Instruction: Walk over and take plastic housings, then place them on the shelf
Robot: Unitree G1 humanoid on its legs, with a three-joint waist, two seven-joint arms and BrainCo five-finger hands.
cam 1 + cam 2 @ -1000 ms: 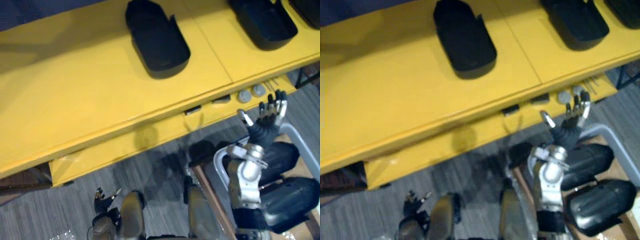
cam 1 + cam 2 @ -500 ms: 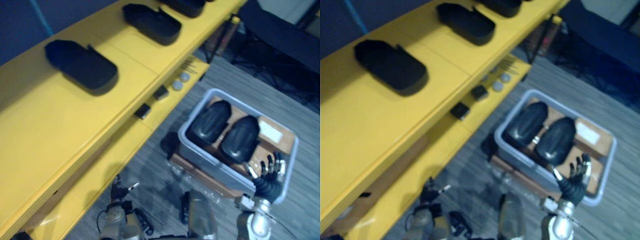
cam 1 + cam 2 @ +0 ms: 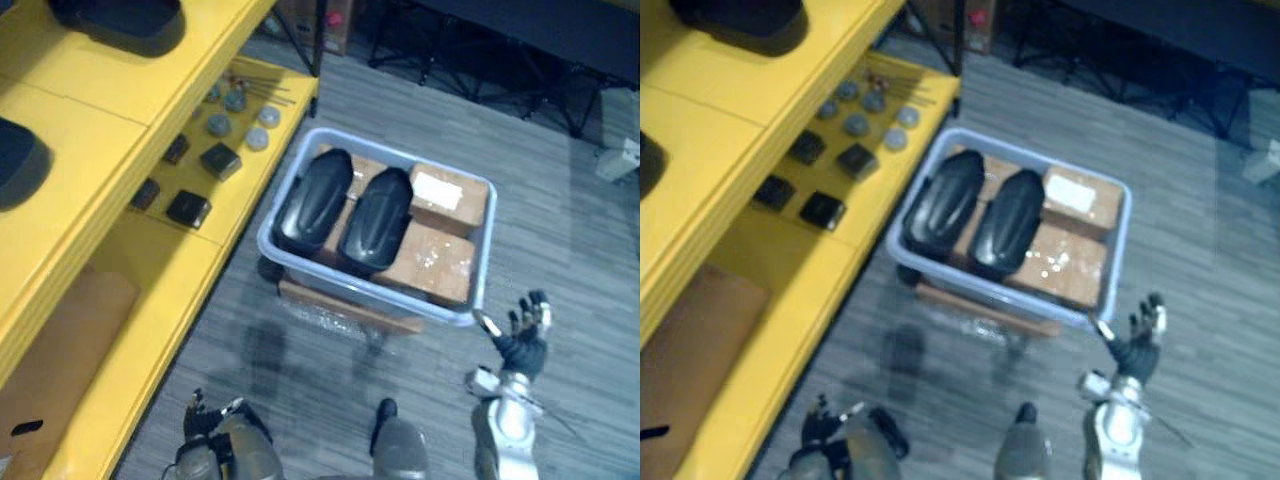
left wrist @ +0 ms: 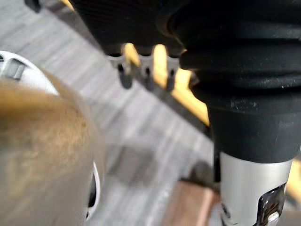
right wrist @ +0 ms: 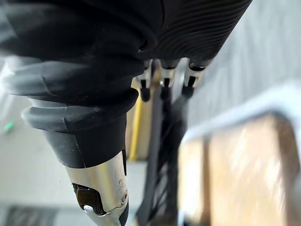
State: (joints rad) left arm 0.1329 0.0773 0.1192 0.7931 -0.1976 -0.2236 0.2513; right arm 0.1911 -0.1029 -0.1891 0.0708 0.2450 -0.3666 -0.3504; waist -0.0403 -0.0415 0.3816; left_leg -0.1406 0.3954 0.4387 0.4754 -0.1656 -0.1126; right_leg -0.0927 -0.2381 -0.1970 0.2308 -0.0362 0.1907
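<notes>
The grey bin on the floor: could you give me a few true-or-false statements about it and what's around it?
1. Two black plastic housings lie side by side in the grey bin. True.
2. The right hand is gripping a housing. False: its fingers are spread and hold nothing, outside the bin by its near corner.
3. The bin stands on the yellow shelf. False: it sits beside the shelf, down at floor level.
4. Cardboard boxes share the bin with the housings. True.
5. Small black blocks and grey discs lie on the shelf's lower level. True.
</notes>
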